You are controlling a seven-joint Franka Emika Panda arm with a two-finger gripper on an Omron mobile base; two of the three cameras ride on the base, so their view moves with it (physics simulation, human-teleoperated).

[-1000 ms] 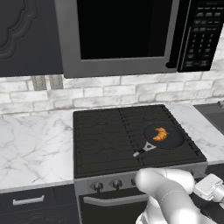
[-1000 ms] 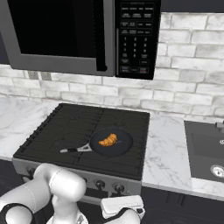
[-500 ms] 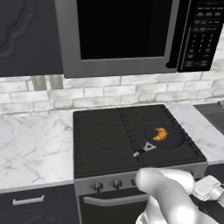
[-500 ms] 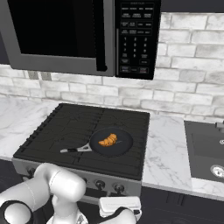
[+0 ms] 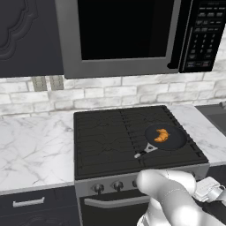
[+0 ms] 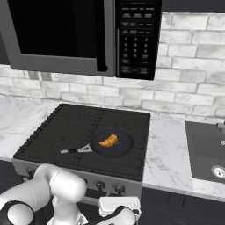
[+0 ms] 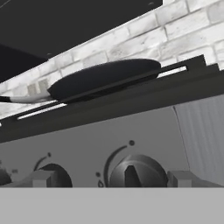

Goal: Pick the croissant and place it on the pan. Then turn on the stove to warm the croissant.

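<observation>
The golden croissant (image 5: 161, 135) (image 6: 108, 140) lies inside the black pan (image 5: 175, 141) (image 6: 122, 148), which sits on the front right grate of the stove (image 5: 106, 141) (image 6: 66, 132). Its silver handle points front-left. My gripper (image 7: 111, 179) is low in front of the stove's silver panel, open and empty, and faces a dark round knob (image 7: 135, 171). One grey fingertip (image 7: 41, 178) shows on each side of that knob. From down here the pan (image 7: 105, 76) appears side-on above the panel. The white hand (image 6: 118, 204) (image 5: 207, 187) hangs below the stove's front right edge.
A microwave (image 5: 123, 35) (image 6: 66, 30) hangs above the stove. Marble counter (image 5: 31, 150) (image 6: 165, 149) flanks it on both sides, and a sink (image 6: 206, 154) lies at the right. More knobs (image 5: 117, 185) (image 6: 101, 185) line the panel.
The hand has edged slightly to the left in front of the stove panel. The croissant and the pan have not moved.
</observation>
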